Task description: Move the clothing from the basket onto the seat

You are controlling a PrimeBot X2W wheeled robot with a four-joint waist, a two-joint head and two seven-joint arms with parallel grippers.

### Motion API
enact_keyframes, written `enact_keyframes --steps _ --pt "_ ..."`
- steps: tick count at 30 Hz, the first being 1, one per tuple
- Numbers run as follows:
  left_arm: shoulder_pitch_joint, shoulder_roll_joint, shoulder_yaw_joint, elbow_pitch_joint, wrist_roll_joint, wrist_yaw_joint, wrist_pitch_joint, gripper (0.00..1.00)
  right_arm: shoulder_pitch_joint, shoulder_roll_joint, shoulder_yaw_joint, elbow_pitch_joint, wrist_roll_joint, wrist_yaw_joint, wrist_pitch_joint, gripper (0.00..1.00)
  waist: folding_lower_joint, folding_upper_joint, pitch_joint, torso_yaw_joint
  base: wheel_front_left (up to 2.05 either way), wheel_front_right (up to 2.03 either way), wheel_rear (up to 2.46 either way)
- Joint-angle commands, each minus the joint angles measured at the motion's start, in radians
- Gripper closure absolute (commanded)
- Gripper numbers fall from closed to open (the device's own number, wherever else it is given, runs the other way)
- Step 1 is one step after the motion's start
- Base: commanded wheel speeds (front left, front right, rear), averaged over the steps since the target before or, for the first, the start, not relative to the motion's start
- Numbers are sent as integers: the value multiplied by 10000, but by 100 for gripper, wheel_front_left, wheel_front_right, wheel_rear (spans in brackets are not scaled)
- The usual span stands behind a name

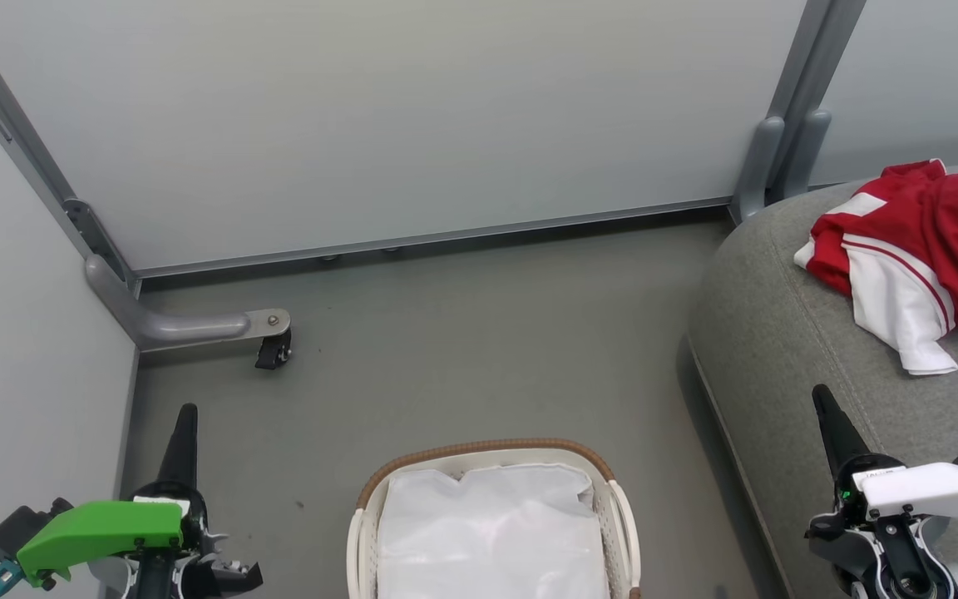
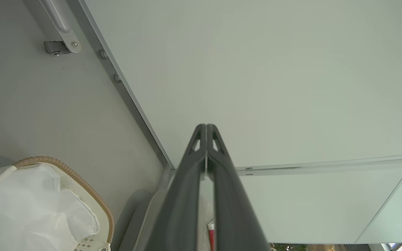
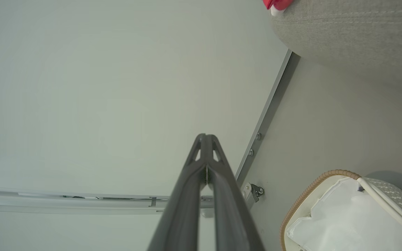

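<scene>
The head view gives the whole scene. The red and white clothing [image 1: 936, 241] lies in a crumpled heap on the grey seat [image 1: 778, 333] at the right, with one white sleeve hanging toward the seat's front. The basket [image 1: 487, 449] stands on the floor [image 1: 446, 333] in the lower middle, well apart from the clothing, and its white liner [image 1: 487, 532] lies inside.

In that view the left claw [image 1: 187, 416] and the right claw [image 1: 822, 399] each look like one dark spike. The wrist views are clearer: the left claw [image 2: 206, 128] has its two fingers pressed together at the tips with nothing between them, and so has the right claw [image 3: 205, 137].

The right wrist view catches only a corner of the clothing [image 3: 277, 4] on the seat [image 3: 354, 35], and the basket's brown rim [image 3: 312, 184] below.

The floor is plain grey. Pale partition panels [image 1: 362, 125] in grey metal frames close the space behind and at the left, and one frame foot carries a small caster [image 1: 273, 349].
</scene>
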Motion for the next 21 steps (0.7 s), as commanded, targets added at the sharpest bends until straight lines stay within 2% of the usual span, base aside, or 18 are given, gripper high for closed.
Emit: enact_keyframes --steps 1,21 --pt "-219 72 69 -86 -223 -63 79 100 -155 -64 -27 -95 214 -4 72 100 0 0 -4 -12 0 0 0" --pt "-303 48 406 -159 -1425 -175 491 100 -191 -84 -63 -176 1624 -6 443 100 0 0 -47 -162 0 0 0"
